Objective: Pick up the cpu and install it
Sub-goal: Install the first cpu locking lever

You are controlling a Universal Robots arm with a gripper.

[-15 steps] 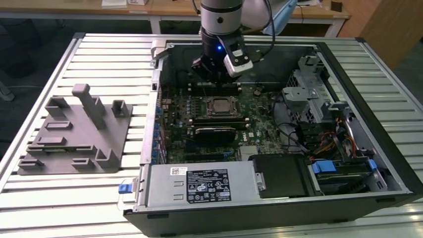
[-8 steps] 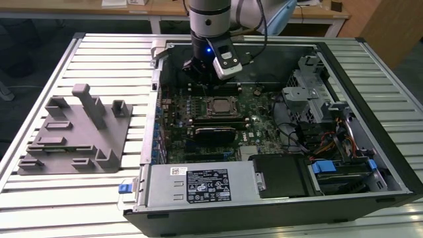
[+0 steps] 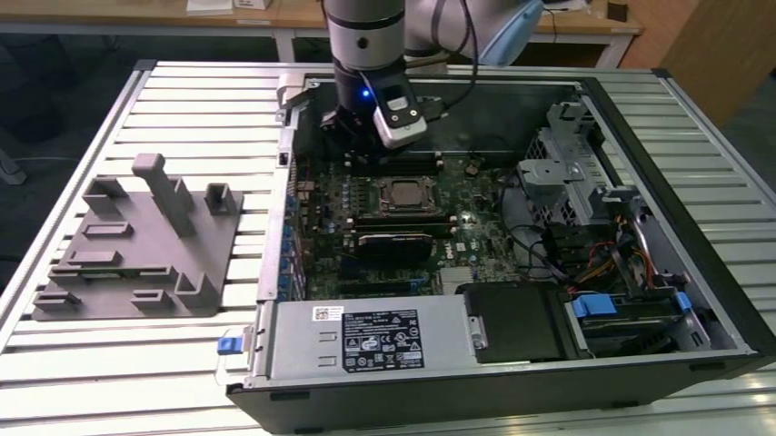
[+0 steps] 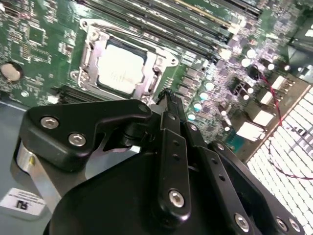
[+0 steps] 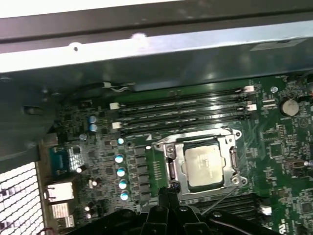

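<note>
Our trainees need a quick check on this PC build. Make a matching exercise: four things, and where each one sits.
Things:
1. cpu
2. grey plastic block
3. gripper
4. power supply

Places:
A. on the slatted table, outside the computer case
B. along the case's edge nearest the exterior camera
C. in the socket
D. over the motherboard, beside the socket

Pairs: 1-C, 2-A, 3-D, 4-B.
</note>
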